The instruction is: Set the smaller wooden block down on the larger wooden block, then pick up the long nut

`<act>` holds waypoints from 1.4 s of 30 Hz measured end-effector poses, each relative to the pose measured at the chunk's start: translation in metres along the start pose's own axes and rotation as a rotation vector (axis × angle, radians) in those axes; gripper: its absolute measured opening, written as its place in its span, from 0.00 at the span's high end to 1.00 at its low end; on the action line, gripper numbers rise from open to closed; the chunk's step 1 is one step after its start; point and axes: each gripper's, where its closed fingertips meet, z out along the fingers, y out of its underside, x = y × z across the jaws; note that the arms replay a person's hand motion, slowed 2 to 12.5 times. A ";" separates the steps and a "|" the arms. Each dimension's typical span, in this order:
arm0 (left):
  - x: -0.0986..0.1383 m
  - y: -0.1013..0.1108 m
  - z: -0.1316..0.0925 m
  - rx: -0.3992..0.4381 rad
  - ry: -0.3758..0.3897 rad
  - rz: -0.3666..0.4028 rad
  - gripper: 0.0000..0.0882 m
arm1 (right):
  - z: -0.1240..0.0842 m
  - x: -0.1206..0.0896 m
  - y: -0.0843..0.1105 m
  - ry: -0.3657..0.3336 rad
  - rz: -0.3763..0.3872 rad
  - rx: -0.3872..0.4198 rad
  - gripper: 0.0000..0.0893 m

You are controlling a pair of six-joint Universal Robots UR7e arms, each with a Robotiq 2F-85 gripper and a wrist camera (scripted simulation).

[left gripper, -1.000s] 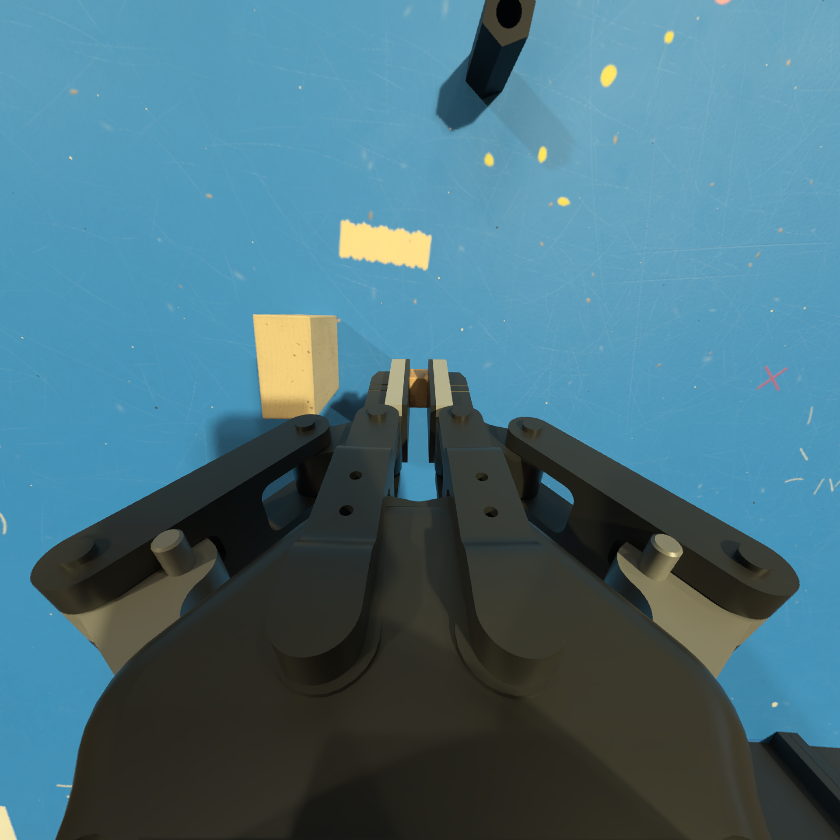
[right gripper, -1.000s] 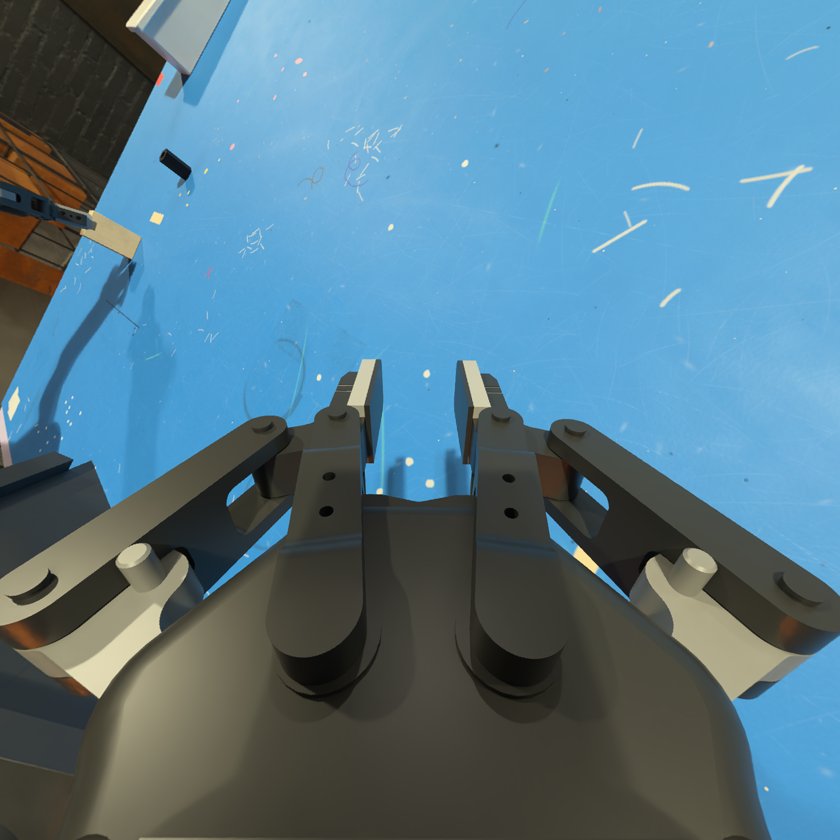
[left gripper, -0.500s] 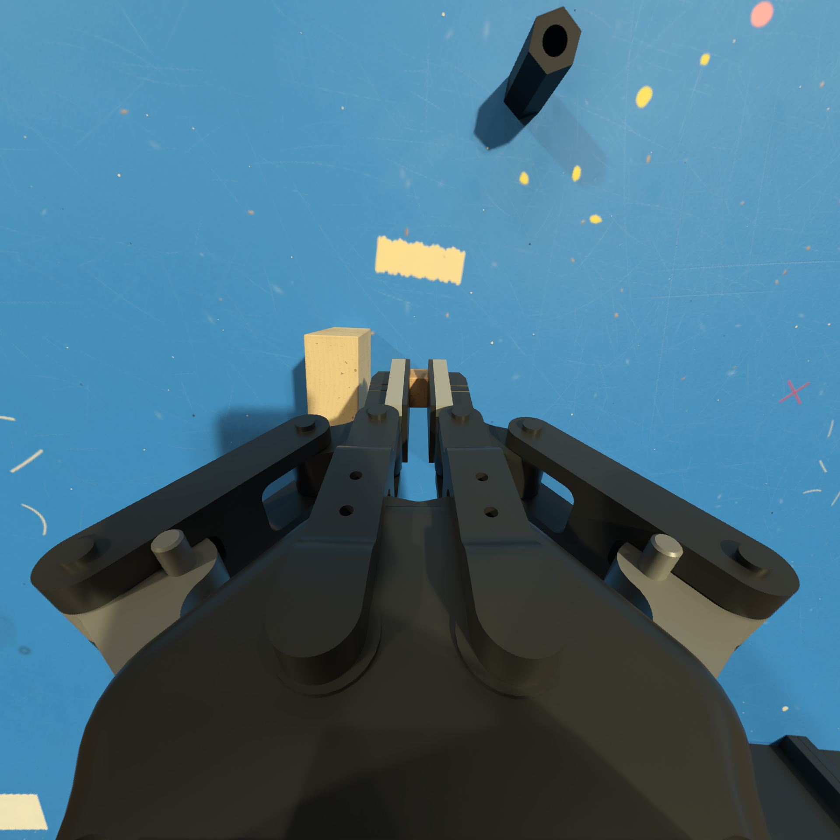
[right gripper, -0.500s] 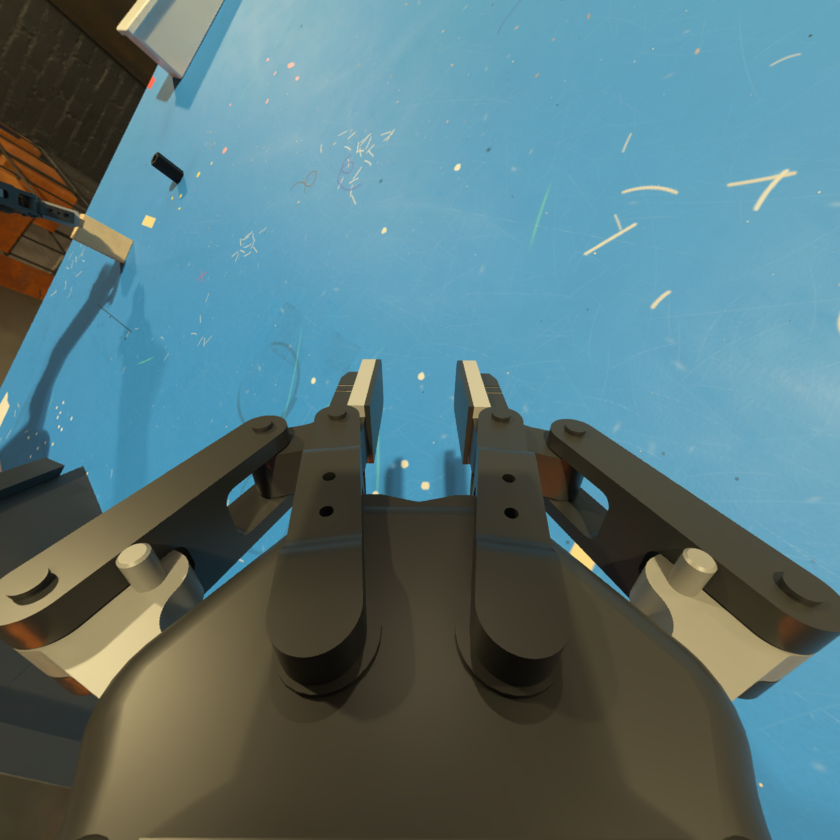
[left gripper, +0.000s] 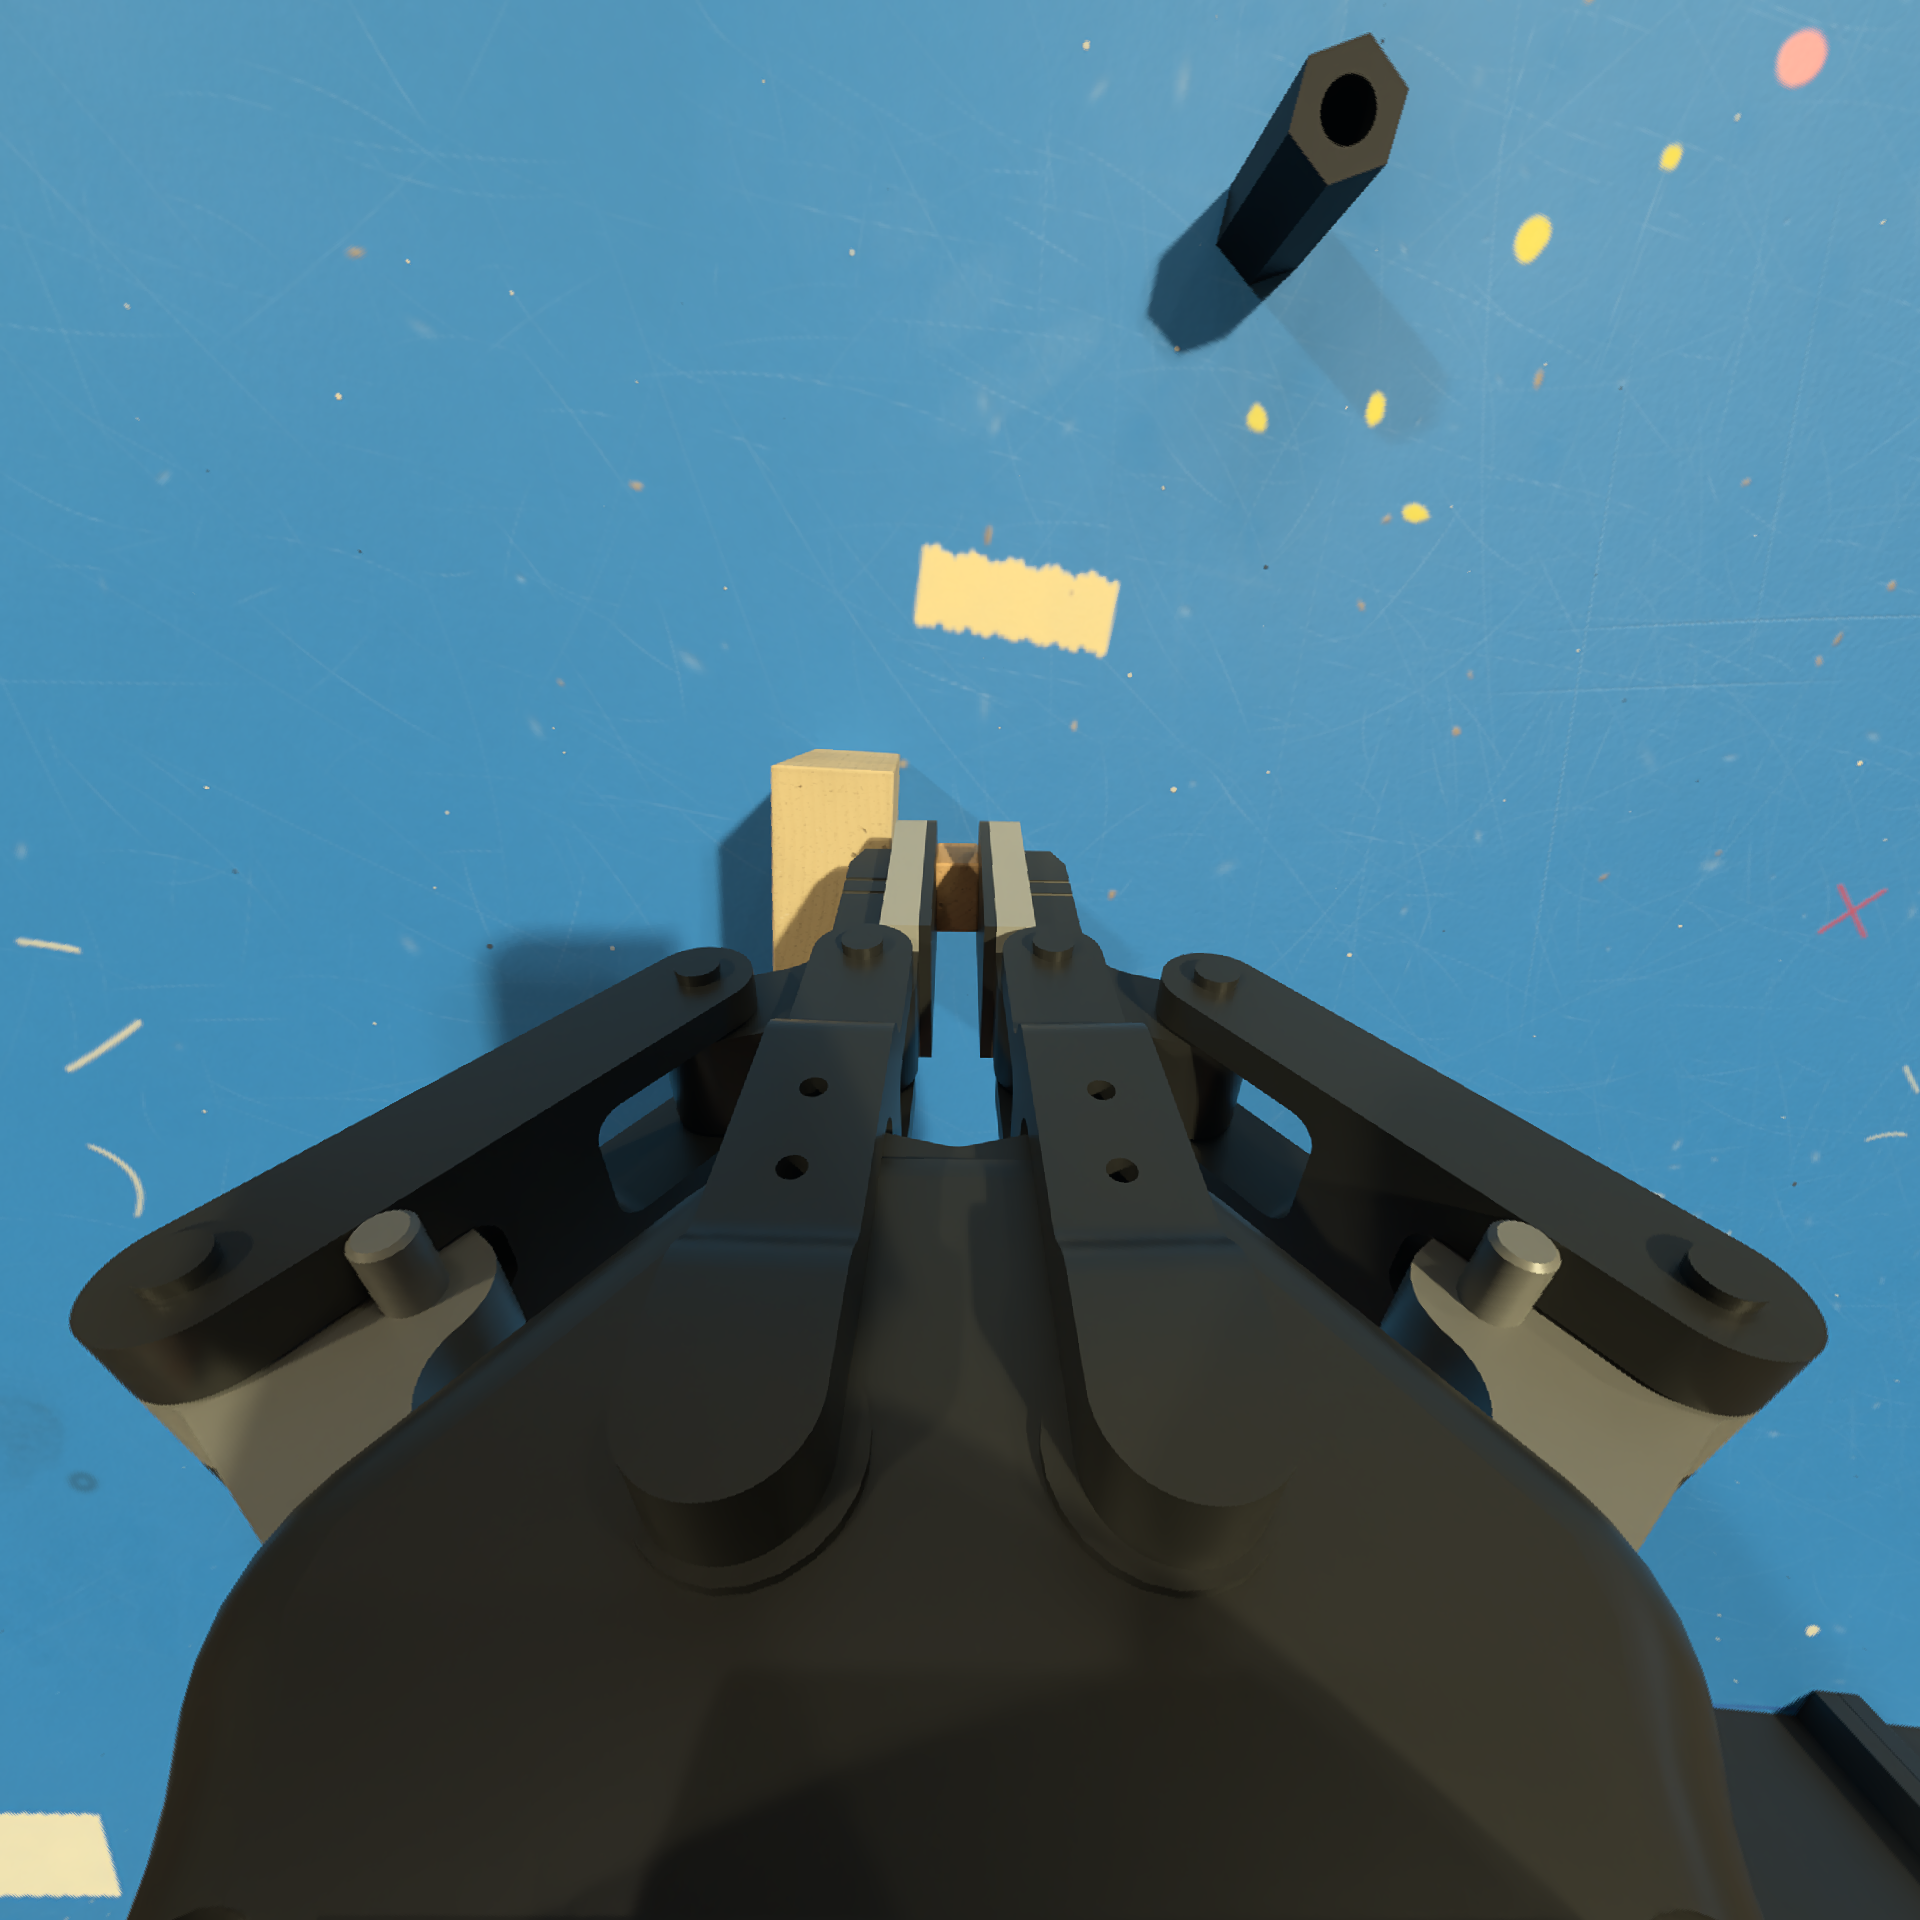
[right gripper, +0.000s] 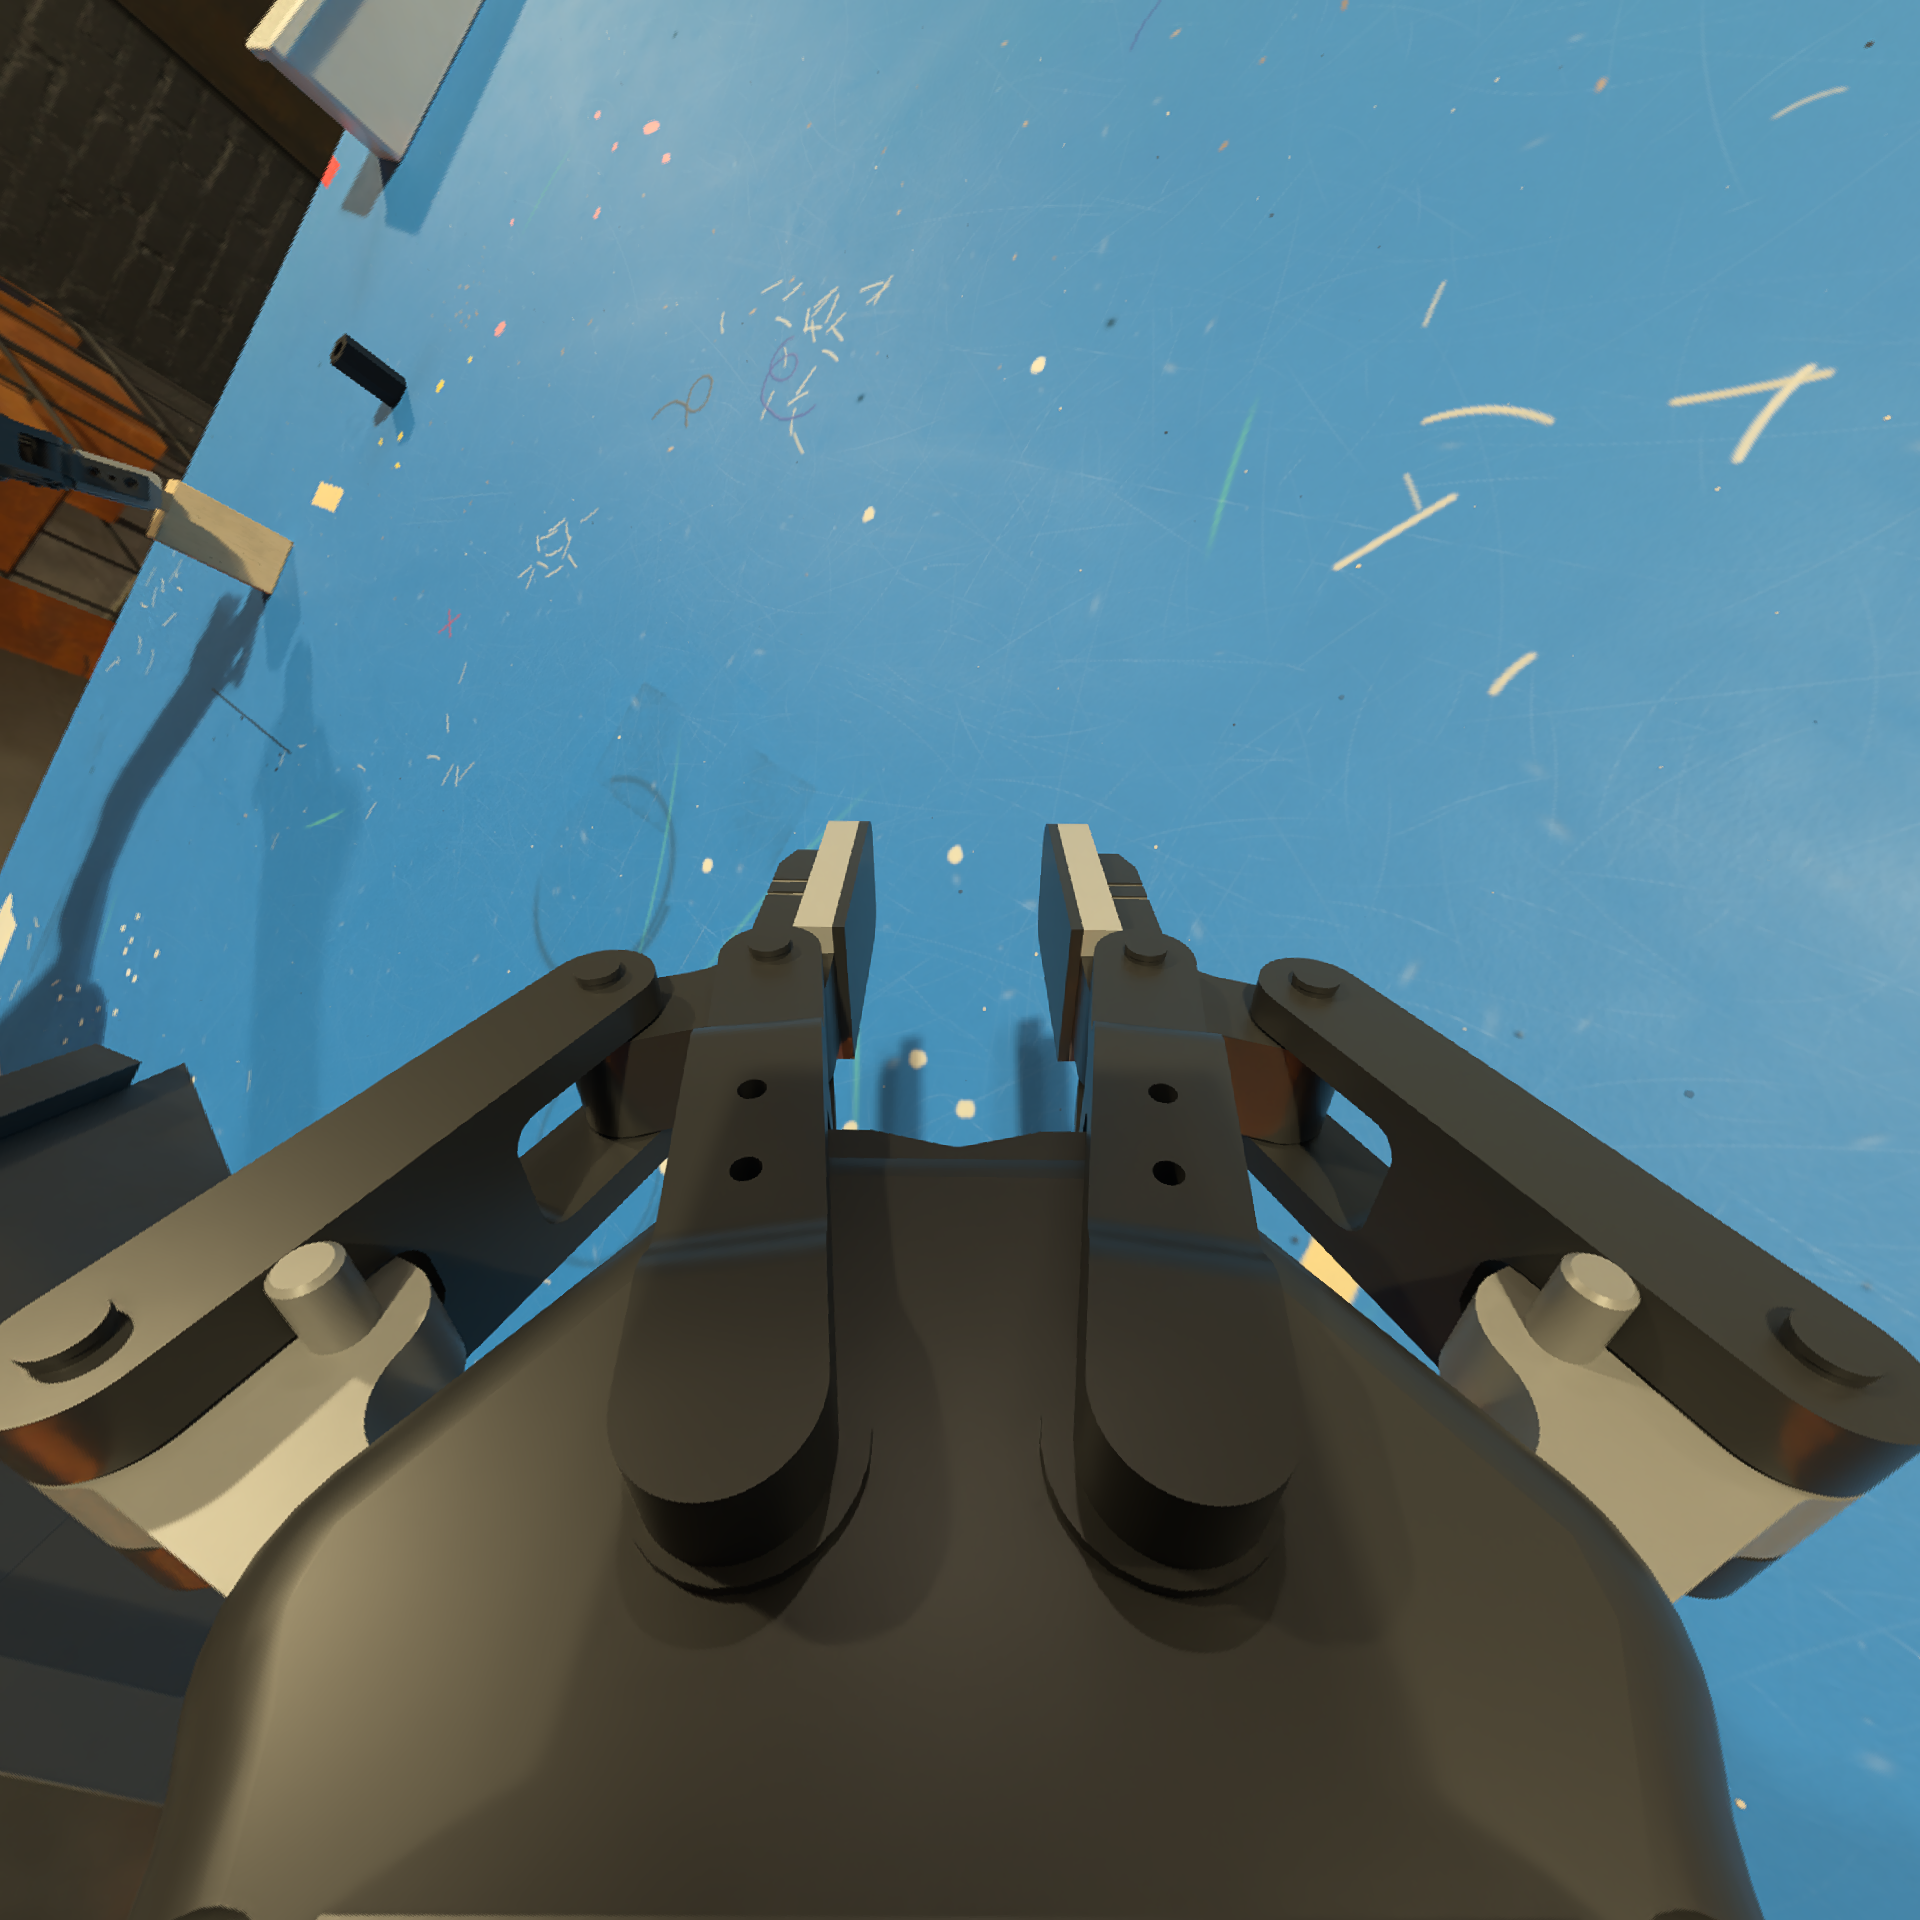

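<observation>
Smaller wooden block (left gripper: pixel 957 885): darker tan wood, squared faces, mostly hidden; sitting clamped between the two pale pads of the left gripper (left gripper: pixel 957 878), whose jaws are standing nearly together upon it.

Larger wooden block (left gripper: pixel 828 844): pale, fine-grained wood, tall rectangular prism, standing upright on the table just left of and partly behind the left gripper's fingertips (left gripper: pixel 906 873). Whether the two blocks are touching cannot be told. In the right wrist view the larger wooden block (right gripper: pixel 223 538) is showing far off at the table's left edge, with the left gripper (right gripper: pixel 104 480) reaching in beside it.

Long nut (left gripper: pixel 1311 154): black, hexagonal, elongated, with a round bore facing the camera; standing on its end well beyond the blocks, up and to the right, casting a dark shadow. Also showing small in the right wrist view (right gripper: pixel 368 371).

Right gripper (right gripper: pixel 957 909): dark grey linkage, pale pads, jaws standing apart and holding nothing, hanging over bare tabletop well away from the blocks.

Table (left gripper: pixel 416 520): blue, matte, finely scratched, flecked with yellow, pink and white paint marks; a cream jagged-edged patch (left gripper: pixel 1016 601) lying flat between block and nut.

Room: dark brick wall (right gripper: pixel 114 197) showing past the table's left edge.
</observation>
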 end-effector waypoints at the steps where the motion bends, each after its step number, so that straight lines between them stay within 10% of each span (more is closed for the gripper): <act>1: -0.001 0.000 0.000 0.000 -0.002 0.000 0.92 | 0.000 0.000 0.000 0.000 0.000 0.000 0.67; 42: -0.021 -0.003 -0.001 -0.003 -0.002 0.011 0.92 | 0.003 -0.002 0.002 0.001 -0.003 -0.013 0.68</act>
